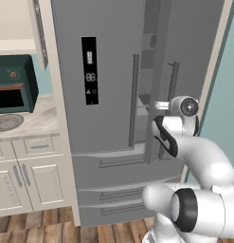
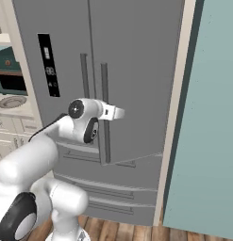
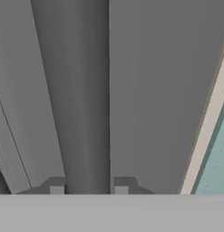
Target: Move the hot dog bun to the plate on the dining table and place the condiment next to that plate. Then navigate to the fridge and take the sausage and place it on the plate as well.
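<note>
Now the fingers (image 3: 56, 186) are clamped shut on the right fridge door's handle (image 3: 86, 113), that door (image 2: 132, 80) slightly ajar.

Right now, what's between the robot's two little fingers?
In the hand view, the fridge door handle runs up between the gripper's fingertips, and they are shut on it.

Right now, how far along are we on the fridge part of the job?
Done: the base stands at the fridge. In hand: the gripper is shut on the right door's handle, and that door stands ajar in the left base view. Left: open it fully, take the sausage and carry it to the plate. The bun and condiment steps cannot be judged from here.
</note>
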Available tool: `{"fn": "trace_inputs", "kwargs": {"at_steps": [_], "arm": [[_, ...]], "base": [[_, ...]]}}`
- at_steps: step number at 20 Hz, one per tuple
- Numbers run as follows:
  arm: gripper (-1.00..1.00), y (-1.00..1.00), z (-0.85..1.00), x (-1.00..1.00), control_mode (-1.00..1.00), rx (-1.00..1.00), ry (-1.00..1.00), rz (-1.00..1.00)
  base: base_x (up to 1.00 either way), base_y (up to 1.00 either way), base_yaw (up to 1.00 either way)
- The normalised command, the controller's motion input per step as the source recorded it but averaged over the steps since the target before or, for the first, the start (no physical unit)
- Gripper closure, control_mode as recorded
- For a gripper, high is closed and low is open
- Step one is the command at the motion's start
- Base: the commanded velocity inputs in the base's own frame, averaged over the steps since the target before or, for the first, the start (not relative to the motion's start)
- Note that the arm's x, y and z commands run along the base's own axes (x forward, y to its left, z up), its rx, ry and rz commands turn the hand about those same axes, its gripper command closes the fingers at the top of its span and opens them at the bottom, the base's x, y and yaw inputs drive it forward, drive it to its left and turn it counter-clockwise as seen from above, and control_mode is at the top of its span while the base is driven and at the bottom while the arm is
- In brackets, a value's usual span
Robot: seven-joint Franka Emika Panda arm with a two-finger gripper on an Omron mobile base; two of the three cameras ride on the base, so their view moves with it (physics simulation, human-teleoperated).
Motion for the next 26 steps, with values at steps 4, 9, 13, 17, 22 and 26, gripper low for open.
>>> {"fn": "trace_inputs", "kwargs": {"at_steps": [4, 9, 13, 17, 22, 26], "arm": [[1.0, -0.76, 0.4, -0.38, -1.0, 0.03, 0.03, -0.14], [-1.0, -0.55, 0.47, -0.17, -1.0, 0.01, 0.19, -0.13], [-1.0, -0.25, 0.16, -0.26, -1.0, 0.0, 0.1, -0.07], [-1.0, 0.05, 0.0, -0.74, -1.0, 0.0, -0.14, 0.06], [-1.0, 0.58, 0.13, -0.48, -1.0, -0.08, 0.01, 0.12], [-1.0, 0.84, 0.34, -0.06, -1.0, -0.19, 0.15, 0.16]], "base": [[0.0, 0.0, 0.0], [0.0, 0.0, 0.0], [0.0, 0.0, 0.0], [0.0, 0.0, 0.0], [0.0, 0.0, 0.0], [0.0, 0.0, 0.0]]}}
